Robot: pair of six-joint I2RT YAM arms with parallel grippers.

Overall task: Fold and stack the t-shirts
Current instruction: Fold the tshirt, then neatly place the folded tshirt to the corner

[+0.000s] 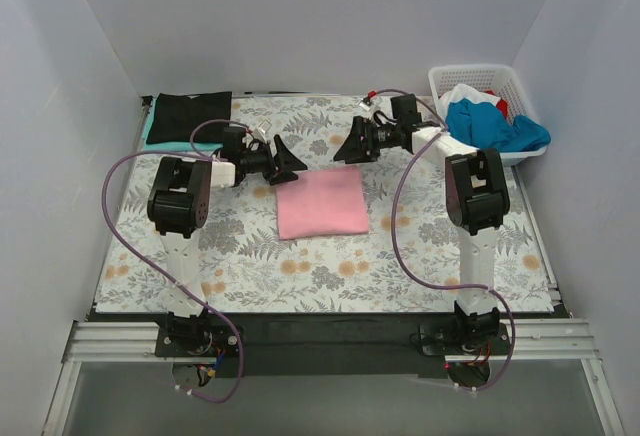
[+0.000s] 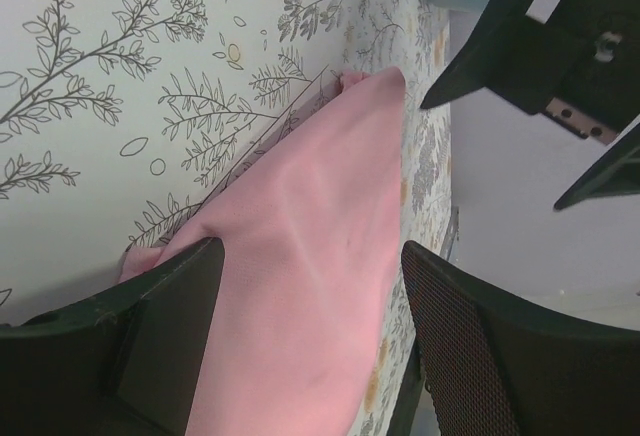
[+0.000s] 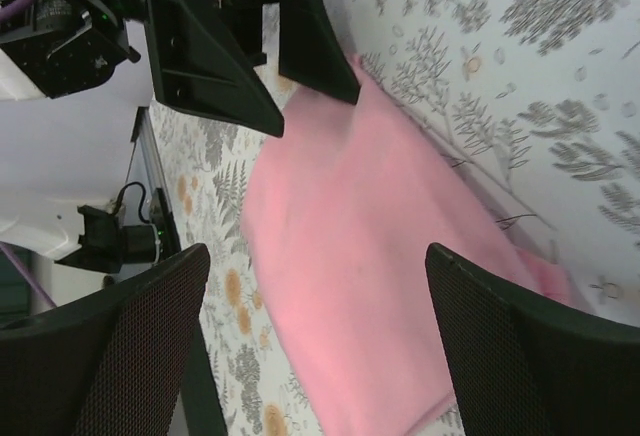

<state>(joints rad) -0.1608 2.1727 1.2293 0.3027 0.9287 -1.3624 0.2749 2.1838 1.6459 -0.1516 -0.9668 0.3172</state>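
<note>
Risk was unfolding: left gripper (image 1: 288, 164) and right gripper (image 1: 347, 151) hovered open, empty, near folded pink t-shirt (image 1: 322, 203); grabbing one layer could undo fold.

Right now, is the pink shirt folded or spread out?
Folded: the pink shirt lies as a compact rectangle, no sleeves sticking out.

One pink t-shirt (image 1: 321, 203), one black t-shirt (image 1: 190, 116), one teal t-shirt (image 1: 165, 144), one basket (image 1: 470, 68).

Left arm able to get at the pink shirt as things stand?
Probably yes: the left gripper hangs open by the far left corner of the folded pink t-shirt, with nothing lying on it or between.
</note>
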